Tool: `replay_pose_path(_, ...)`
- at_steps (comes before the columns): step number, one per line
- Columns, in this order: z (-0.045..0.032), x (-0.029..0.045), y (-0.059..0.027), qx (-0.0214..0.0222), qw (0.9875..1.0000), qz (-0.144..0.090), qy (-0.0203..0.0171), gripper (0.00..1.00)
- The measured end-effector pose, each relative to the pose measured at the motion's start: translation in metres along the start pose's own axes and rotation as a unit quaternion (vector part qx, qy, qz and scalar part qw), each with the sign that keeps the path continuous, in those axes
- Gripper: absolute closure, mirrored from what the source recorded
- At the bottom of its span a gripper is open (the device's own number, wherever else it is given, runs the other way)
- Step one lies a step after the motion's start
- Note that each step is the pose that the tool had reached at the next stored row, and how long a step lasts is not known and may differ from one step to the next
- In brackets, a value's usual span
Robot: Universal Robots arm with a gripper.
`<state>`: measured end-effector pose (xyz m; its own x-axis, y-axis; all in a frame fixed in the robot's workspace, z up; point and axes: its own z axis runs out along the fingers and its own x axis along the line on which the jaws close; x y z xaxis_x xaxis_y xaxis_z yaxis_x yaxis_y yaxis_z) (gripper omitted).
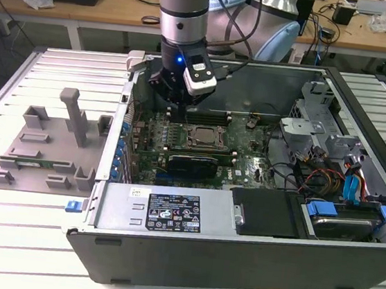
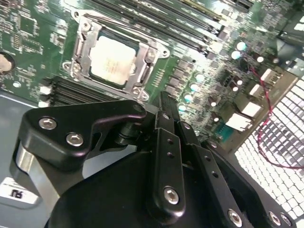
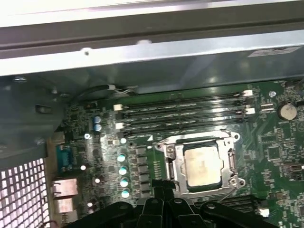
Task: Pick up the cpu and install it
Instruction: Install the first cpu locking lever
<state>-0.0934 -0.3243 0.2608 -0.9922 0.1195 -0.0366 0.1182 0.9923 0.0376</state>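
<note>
Open computer case (image 1: 235, 264) on slatted metal table (image 1: 1, 234), green motherboard (image 1: 246, 170) inside it, labelled power supply (image 1: 171, 213) along its near wall, grey fixture tray (image 1: 39, 149) just outside it, wooden bench (image 1: 111, 6) behind it

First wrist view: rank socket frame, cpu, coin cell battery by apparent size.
1. socket frame, which surrounds the cpu
2. cpu, lying inside that frame
3. coin cell battery, clearly smallest
All three sit at similar depth, so nearness hardly skews this.
</note>
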Motion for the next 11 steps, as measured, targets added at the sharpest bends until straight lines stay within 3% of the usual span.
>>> replay_pose_path(5, -0.0005, 0.0135, -0.0016, 0.0000, 1.0000, 0.000, 0.0000, 0.89)
replay_pose_path(11, -0.0009, 0.0245, -0.0029, 0.0000, 1.0000, 0.000, -0.0001, 0.89)
